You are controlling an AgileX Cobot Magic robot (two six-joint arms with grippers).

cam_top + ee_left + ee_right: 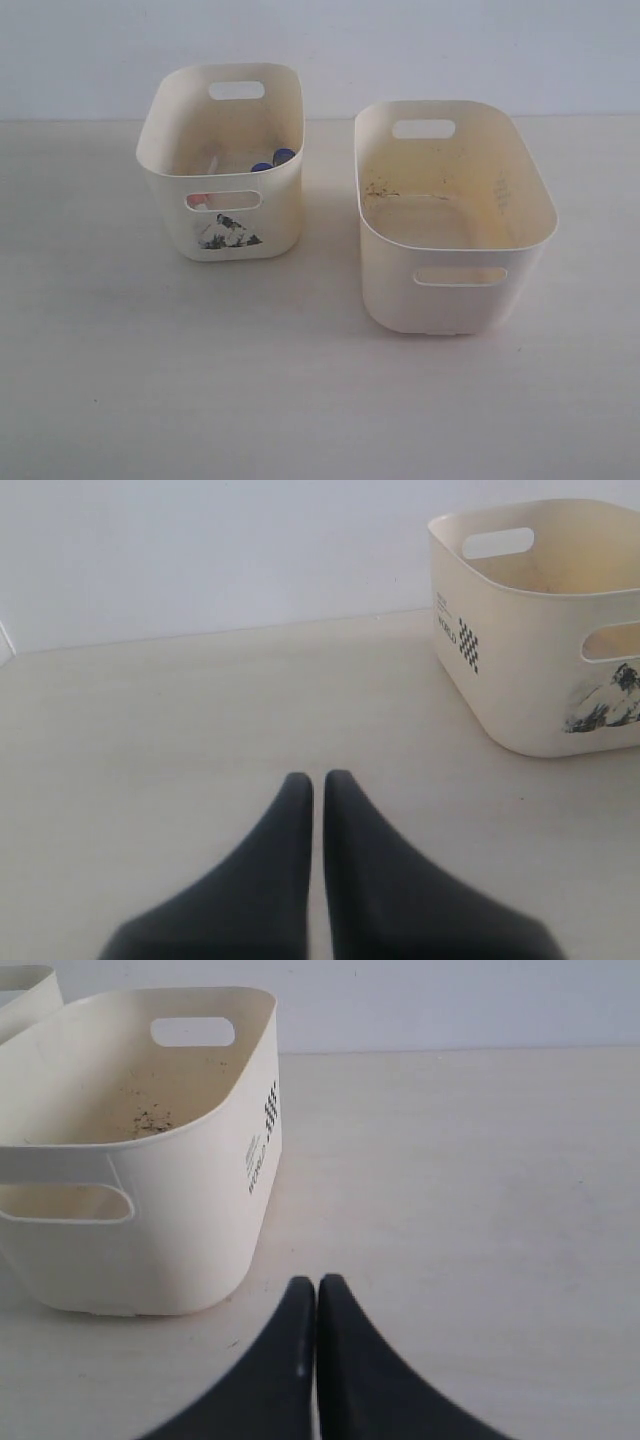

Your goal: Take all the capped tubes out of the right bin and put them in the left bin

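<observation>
Item 1. Left bin (165, 205): small cream plastic, slot handles, a black picture (227, 233) printed on its front. It holds the capped tubes (272, 160). Two blue caps (285, 155) lie side by side against the wall facing the other bin. An orange-red cap (199, 200) shows through the front slot at the opposite side. The clear bodies are hard to make out.

Item 2. Right bin (390, 290): larger cream plastic with a plain front, standing beside the left bin with a gap between them. It has dark specks (380, 190) and yellowish staining inside, and small black print (262, 1145) on one side wall.

Item 3. Left gripper (318, 780): dark fingers pressed nearly together with nothing between them, over bare surface and apart from the left bin.

Item 4. Right gripper (317, 1282): fingers pressed together and holding nothing. It is farther from the left bin, with the right bin between them.

Item 5. Table (300, 400): pale, matte and faintly grained; it carries both bins.

Item 6. Wall (450, 50): plain bluish white, rising behind the left bin at the table's far edge.
</observation>
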